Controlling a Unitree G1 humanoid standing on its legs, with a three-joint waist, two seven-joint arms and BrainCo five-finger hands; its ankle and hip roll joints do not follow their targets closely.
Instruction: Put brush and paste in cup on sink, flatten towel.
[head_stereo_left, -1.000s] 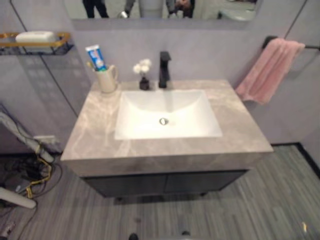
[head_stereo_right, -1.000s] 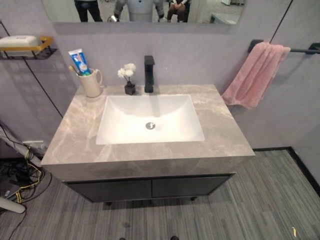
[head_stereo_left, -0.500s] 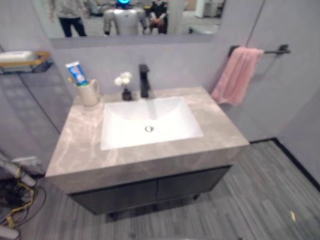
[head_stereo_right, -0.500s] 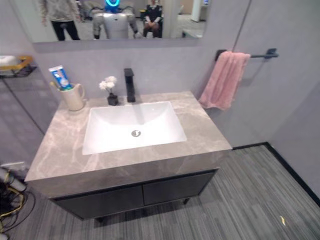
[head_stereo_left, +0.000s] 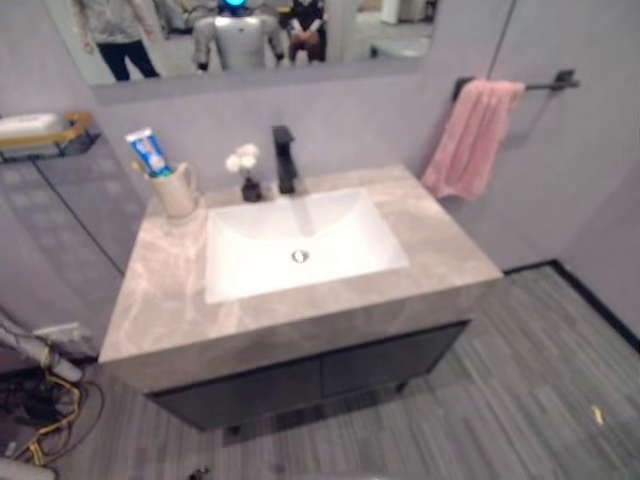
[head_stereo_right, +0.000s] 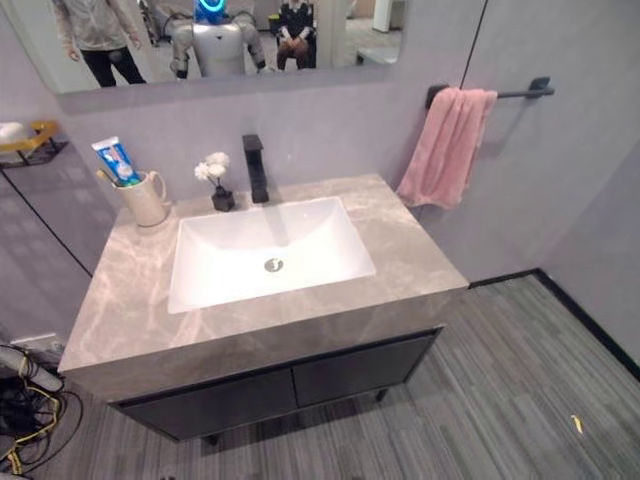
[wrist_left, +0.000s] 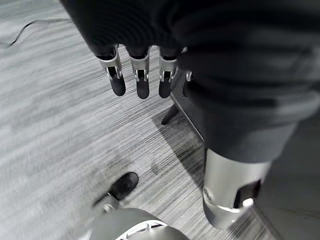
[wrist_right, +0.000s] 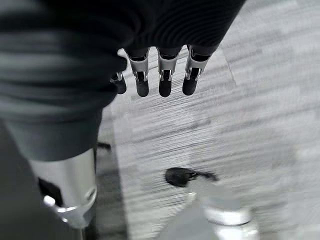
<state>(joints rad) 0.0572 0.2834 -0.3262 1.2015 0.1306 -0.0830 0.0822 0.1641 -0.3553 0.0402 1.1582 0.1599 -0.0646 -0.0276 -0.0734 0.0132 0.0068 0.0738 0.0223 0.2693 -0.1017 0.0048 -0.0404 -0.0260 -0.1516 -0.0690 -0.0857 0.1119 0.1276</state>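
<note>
Cup (head_stereo_right: 146, 200) — flower vase (head_stereo_right: 223, 199), faucet (head_stereo_right: 257, 168) beside

Camera view shifted; sink (head_stereo_right: 265, 255) scene itself unchanged.

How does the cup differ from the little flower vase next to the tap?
The cup is cream, handled and bigger; the vase is dark and small. The cup holds a toothpaste tube; the vase holds white flowers. The cup stands at the counter's back left corner; the vase beside the tap. Both stand upright behind the basin.
</note>
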